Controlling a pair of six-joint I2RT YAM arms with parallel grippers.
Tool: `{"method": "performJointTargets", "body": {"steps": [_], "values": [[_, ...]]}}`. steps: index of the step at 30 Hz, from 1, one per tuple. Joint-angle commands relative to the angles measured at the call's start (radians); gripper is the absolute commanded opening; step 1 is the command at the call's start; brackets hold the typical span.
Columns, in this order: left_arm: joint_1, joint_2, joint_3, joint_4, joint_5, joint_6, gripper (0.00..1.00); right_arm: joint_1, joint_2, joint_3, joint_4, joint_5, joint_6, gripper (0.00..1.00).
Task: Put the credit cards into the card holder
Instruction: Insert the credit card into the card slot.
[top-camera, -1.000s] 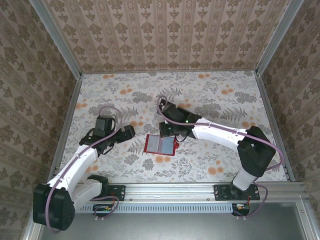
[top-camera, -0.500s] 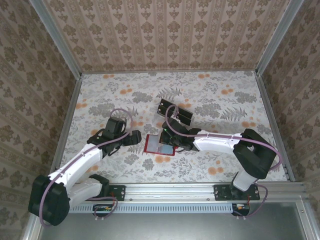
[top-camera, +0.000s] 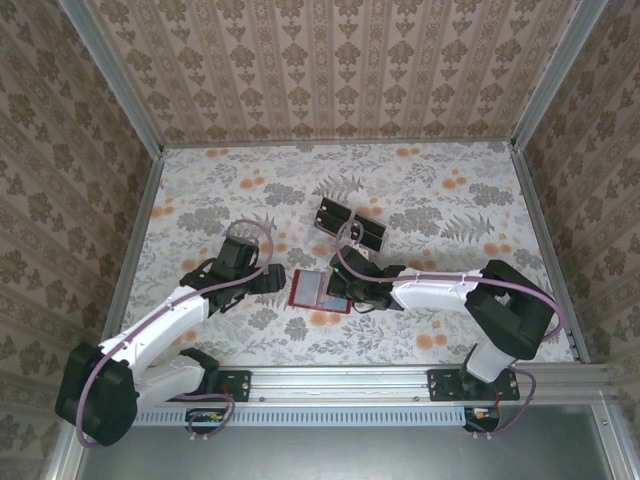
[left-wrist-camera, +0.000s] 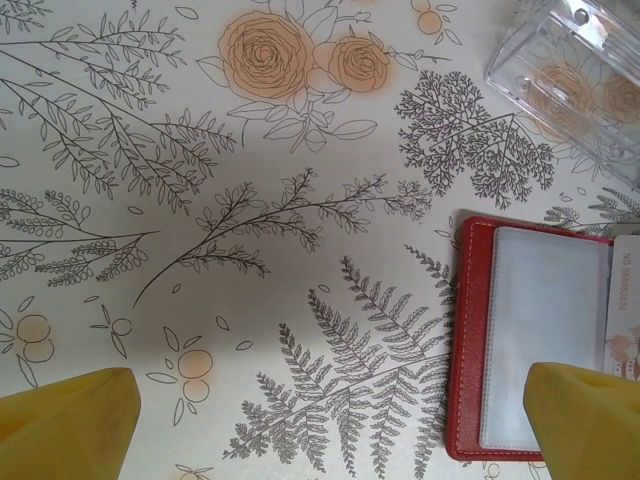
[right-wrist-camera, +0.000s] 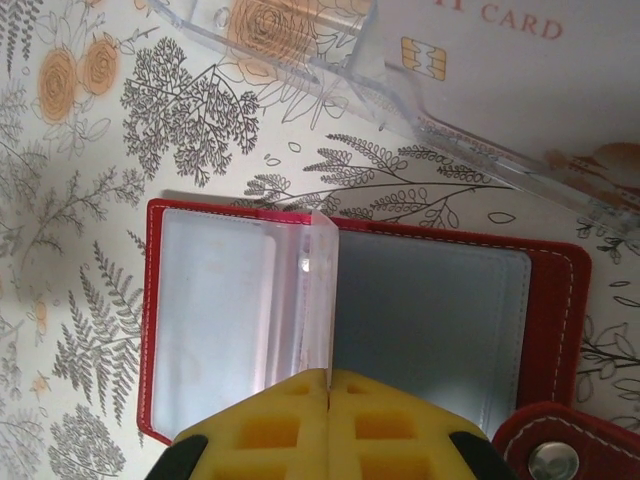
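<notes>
**Right gripper** (right-wrist-camera: 328, 395): closed, pinching the clear plastic pocket leaf (right-wrist-camera: 318, 290) of the open red folding card holder (top-camera: 312, 290), which lies flat near the middle of the floral surface (top-camera: 450, 200). **Left gripper** (left-wrist-camera: 330, 420): spread wide, empty, at the holder's left edge. A clear plastic rack with a pale credit card in it stands just beyond the holder, toward the far edge.
</notes>
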Motion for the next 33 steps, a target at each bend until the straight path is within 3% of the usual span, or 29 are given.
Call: {"method": "performJointTargets", "body": {"steps": [1,11,22,33], "values": [[-0.027,0.005,0.037,-0.032,-0.032,0.017,1.0,-0.019,-0.029,-0.031,-0.138,0.009,-0.106,0.0],[-0.127,0.081,0.067,0.015,-0.046,0.001,1.0,-0.08,-0.029,0.016,-0.207,-0.076,-0.27,0.0],[-0.258,0.284,0.151,0.076,-0.099,0.057,1.0,-0.082,-0.021,0.0,-0.18,-0.077,-0.257,0.0],[-0.292,0.389,0.147,0.1,-0.167,0.075,1.0,-0.082,-0.025,-0.014,-0.158,-0.086,-0.241,0.0]]}}
